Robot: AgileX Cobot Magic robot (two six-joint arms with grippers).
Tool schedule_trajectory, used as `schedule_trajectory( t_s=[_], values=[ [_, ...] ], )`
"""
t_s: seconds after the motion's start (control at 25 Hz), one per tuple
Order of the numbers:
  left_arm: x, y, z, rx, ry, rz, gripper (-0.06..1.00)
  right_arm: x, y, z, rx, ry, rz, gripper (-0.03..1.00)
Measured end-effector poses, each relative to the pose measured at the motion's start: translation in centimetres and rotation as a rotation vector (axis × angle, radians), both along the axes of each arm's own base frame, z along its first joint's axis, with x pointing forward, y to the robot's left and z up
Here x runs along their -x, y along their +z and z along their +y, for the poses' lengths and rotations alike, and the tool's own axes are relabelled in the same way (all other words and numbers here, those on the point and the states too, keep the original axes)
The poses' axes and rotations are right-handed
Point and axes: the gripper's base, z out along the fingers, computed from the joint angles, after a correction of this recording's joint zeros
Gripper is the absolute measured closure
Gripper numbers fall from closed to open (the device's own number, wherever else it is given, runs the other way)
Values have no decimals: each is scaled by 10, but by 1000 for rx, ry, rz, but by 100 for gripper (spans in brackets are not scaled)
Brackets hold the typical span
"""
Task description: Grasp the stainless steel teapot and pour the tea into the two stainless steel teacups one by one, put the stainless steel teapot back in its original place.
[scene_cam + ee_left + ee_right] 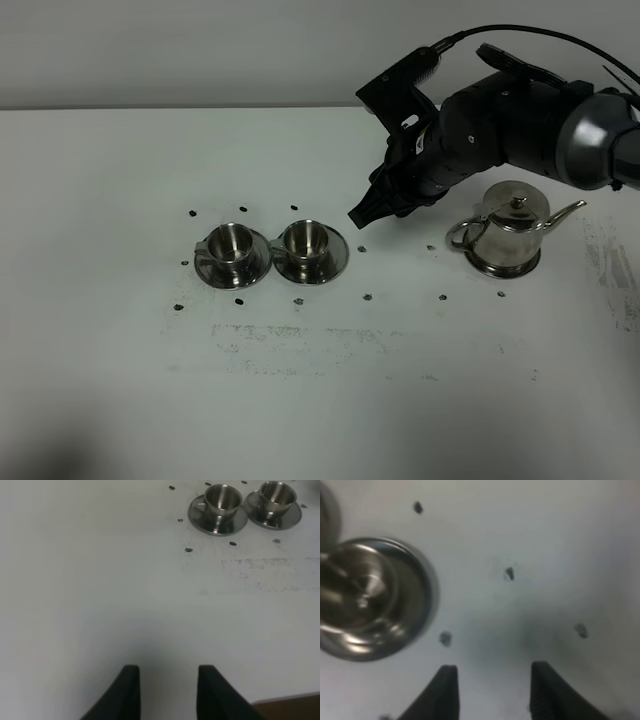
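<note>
The stainless steel teapot (510,232) stands upright on its round steel disc (507,268) at the right, spout pointing right and loop handle pointing left. The two stainless steel teacups (232,245) (307,243) stand side by side on their saucers left of centre. My right gripper (362,214) hangs open and empty between the right cup and the teapot, touching neither. Its wrist view shows open fingers (490,690) above bare table beside one cup (362,592). My left gripper (167,690) is open and empty, far from both cups (222,500) (276,495). No tea shows.
Small dark marks dot the white table (320,380) around the cups and the teapot. A scuffed grey patch (300,335) lies in front of the cups. The table's edge (287,702) shows near my left gripper. The left arm is outside the exterior high view.
</note>
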Motion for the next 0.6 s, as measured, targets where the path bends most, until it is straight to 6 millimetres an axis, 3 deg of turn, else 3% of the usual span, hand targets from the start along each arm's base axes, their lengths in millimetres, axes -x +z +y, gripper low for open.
schedule_trajectory(
  t_s=[0.28,0.6],
  values=[
    [0,0,0,0,0,0,66,-13,-31,-20,109,-12,36,61],
    [0,0,0,0,0,0,66,-12,-35,-36,148,-53,98,61]
  ],
)
